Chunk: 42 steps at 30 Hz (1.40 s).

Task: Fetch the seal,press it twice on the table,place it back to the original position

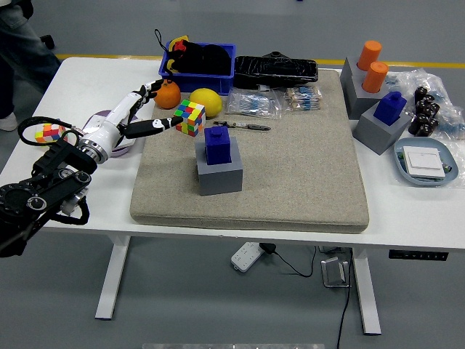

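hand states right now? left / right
Left robot hand: open, fingers spread, holding nothing, left of the blue seal.
Right robot hand: not in view.
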Tool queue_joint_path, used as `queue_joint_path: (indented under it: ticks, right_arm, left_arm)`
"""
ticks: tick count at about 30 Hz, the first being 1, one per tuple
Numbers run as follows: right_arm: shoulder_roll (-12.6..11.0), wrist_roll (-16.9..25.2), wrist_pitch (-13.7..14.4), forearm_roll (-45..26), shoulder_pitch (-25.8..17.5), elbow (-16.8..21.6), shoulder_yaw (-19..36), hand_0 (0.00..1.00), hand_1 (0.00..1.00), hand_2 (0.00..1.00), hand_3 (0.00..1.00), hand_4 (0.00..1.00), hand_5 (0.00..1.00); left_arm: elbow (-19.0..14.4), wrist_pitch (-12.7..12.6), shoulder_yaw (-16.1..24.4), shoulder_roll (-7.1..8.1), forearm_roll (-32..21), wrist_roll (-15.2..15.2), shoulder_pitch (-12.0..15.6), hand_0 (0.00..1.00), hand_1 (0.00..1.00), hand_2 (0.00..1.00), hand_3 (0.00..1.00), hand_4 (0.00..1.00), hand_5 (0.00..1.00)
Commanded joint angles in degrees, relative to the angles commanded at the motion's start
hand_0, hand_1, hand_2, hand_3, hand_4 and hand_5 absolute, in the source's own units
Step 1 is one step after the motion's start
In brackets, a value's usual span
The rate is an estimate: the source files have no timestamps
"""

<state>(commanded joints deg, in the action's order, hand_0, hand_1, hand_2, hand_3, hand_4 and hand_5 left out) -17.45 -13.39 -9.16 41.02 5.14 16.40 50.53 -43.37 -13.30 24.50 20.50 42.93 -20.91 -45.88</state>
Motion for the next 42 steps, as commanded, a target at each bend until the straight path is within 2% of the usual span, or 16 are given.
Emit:
queue_joint_path:
  ticks: [6,15,22,23,25,42]
  right_arm:
    - [-0.09,0.06,0.06,0.16,0.13,0.04,0.4,0.866,0.78,0.738,0.744,0.798,0.567]
    - [-0.13,0.1,0.03,0.23,0.28,0.0,0.54,0.865,0.78,0.738,0.743,0.798,0.566]
    - [-0.33,0.03,-0.01,0.17,0.33,0.01,0.31,0.864,0.779,0.737,0.745,0.798,0.568]
    - [-0.34,0.01,-0.01,0.16,0.35,0.0,0.3,0.865,0.78,0.738,0.744,0.798,0.568]
    - [-0.36,-0.01,-0.01,0.14,0.41,0.01,0.28,0.865,0.78,0.738,0.744,0.798,0.568]
    - [-0.41,-0.02,0.03,-0.09,0.55,0.01,-0.29,0.866,0.781,0.737,0.743,0.798,0.568]
  left_arm:
    - [1.95,-0.64,1.35,2.01,-1.72,-0.74,1.03,0.989,0.998,0.986,0.998,0.998,0.486]
    - [3.83,-0.92,3.49,3.88,-2.01,-0.65,2.44,0.978,0.986,0.976,0.988,0.998,0.447]
    - [4.45,-2.32,4.55,4.38,-1.92,-1.47,2.59,0.973,0.982,0.971,0.98,0.998,0.451]
    - [4.49,-2.45,4.61,4.43,-1.94,-1.54,2.51,0.974,0.984,0.97,0.977,0.998,0.411]
    - [4.56,-2.66,4.66,4.54,-1.85,-1.59,2.37,0.974,0.984,0.97,0.977,0.998,0.411]
    - [4.94,-2.7,4.34,4.98,-1.91,-1.29,2.03,0.973,0.985,0.967,0.972,0.998,0.436]
